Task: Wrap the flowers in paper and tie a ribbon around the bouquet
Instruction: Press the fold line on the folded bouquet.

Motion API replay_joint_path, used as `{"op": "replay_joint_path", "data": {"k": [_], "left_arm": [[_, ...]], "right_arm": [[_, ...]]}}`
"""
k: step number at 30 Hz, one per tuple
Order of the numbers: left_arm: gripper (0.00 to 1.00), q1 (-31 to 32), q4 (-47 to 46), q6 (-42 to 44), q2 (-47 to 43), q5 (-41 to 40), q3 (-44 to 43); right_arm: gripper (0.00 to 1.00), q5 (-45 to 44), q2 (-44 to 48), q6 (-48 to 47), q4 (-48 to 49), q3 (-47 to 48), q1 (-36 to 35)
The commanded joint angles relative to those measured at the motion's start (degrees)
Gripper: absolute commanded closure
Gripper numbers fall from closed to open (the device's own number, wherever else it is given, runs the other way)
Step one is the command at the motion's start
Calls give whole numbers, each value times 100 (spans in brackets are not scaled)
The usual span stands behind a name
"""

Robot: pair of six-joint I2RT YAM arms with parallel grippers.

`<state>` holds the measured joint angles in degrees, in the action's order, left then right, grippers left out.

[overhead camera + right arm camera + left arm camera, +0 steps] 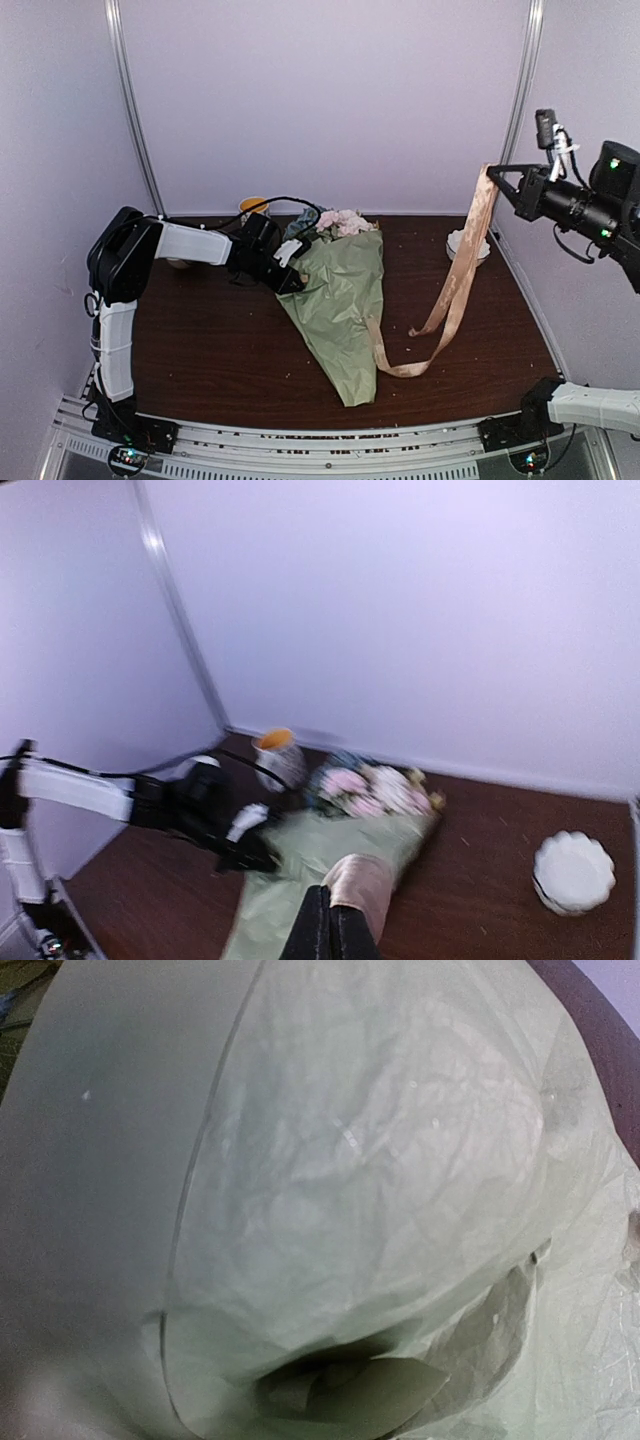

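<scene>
The bouquet (345,300) lies on the dark table as a cone of sage-green paper (380,1180), its narrow end toward me. Pink and white flowers (343,221) show at the far, wide end. My left gripper (292,280) sits low at the cone's left edge, shut on the paper. Paper fills the left wrist view and hides the fingers. My right gripper (492,175) is raised high at the right, shut on the beige ribbon (455,270) partway along. The ribbon hangs to the table and curves in against the cone's lower right side. In the right wrist view the ribbon (362,885) drapes from the closed fingers (318,935).
A white scalloped dish (468,245) stands at the back right, behind the hanging ribbon. A cup with an orange inside (254,207) stands at the back wall behind the left arm. Small crumbs lie scattered on the table around the bouquet.
</scene>
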<state>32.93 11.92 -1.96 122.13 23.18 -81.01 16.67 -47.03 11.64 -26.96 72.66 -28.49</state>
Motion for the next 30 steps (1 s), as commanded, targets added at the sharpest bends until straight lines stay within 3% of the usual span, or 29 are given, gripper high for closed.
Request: {"op": "replay_joint_path", "data": {"k": [1,5,8,10,14,18,20,24,27,30], "left_arm": [[100,-86,36,107,57,-235,7],[100,-86,85,133,53,-268,-2],[100,-86,91,151,34,-275,23],[100,-85,91,158,31,-278,33],[100,-85,85,152,31,-281,33],[100,-89,82,141,27,-290,42],[100,-88,82,132,22,-293,50],[100,-90,90,141,22,-324,42],[100,-85,78,93,26,-350,41],[100,-87,33,42,24,-325,63]], "right_arm": [[100,-1753,-159,461,-1076,-812,949],[91,-1349,-594,635,-1328,-1562,2246],[65,-857,-783,727,-907,-2096,3176],[62,-1033,-895,639,-785,-2198,3299],[59,-1224,-1279,344,-1051,-2048,2886],[57,-1620,-1890,72,-1471,-1877,1617],[55,-920,-2099,58,-1144,-1976,1114],[47,1269,-2627,700,571,-2261,626],[46,1590,-3248,1103,1583,-2111,417],[46,2029,-4193,1313,1661,-1573,375]]}}
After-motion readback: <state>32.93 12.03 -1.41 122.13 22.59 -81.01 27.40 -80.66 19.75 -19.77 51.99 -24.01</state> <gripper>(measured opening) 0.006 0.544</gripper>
